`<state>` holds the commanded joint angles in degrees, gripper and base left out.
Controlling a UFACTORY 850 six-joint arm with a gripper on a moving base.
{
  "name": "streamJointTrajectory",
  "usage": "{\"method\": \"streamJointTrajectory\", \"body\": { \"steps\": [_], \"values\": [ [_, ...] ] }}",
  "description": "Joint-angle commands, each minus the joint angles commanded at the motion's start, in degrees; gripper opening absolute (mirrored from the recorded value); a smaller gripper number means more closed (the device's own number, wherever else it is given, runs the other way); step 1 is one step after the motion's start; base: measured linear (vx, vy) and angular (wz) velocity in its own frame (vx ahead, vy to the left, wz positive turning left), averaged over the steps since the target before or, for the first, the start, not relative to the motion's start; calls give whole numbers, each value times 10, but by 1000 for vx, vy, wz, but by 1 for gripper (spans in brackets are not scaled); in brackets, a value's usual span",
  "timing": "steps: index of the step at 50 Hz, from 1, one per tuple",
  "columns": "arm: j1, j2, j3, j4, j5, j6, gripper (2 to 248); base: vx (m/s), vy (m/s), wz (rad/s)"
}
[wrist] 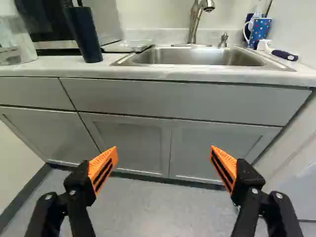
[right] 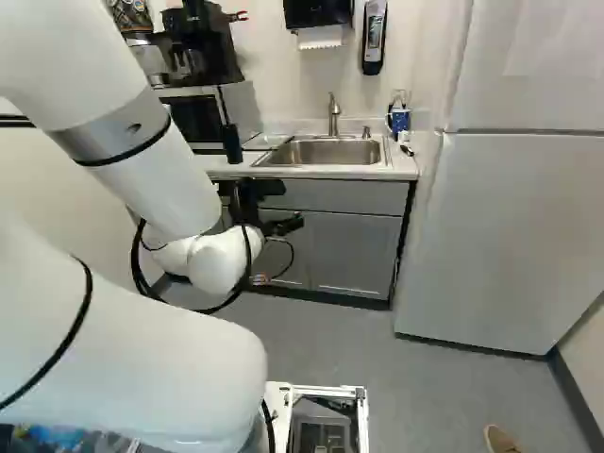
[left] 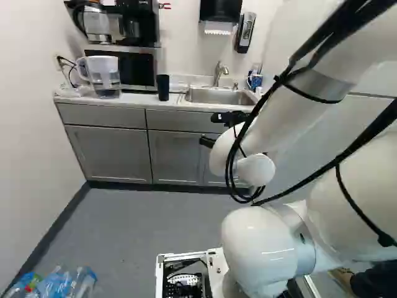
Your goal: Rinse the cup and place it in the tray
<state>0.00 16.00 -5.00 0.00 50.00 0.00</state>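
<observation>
Wrist view showed the gripper (left: pixel 208 130) with fingers spread apart; the dark cup (wrist: pixel 85 37) stood on the counter (wrist: pixel 44 69), between pitcher (left: pixel 105 79) and sink (left: pixel 220 96). The pitcher appeared whole only in left base view; right base view exposed the refrigerator (right: pixel 510 236) front

My arm (left: pixel 268 251) is glossy white, all thick rounded tubes and bulbous joints, with a silvery-grey band (left: pixel 324 84) circling one section and narrow black straps (left: pixel 310 98) cinched around it. I see black cables (left: pixel 334 32) running along the outside and looping near the wrist. My jaws (right: pixel 288 206) are black, with round silvery screws (wrist: pixel 72 192) in their linkages and wedge-shaped, ribbed orange pads (wrist: pixel 102 162) slotted in black.
</observation>
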Motion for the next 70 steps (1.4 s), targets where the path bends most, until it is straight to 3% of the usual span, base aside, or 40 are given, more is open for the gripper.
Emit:
{"method": "streamJointTrajectory", "body": {
  "steps": [29, 70],
  "values": [
    [-1, 6, -3, 0, 0, 0, 247, 0, 0, 0],
    [-11, -25, -89, 0, 0, 0, 247, 0, 0, 0]
  ]
}}
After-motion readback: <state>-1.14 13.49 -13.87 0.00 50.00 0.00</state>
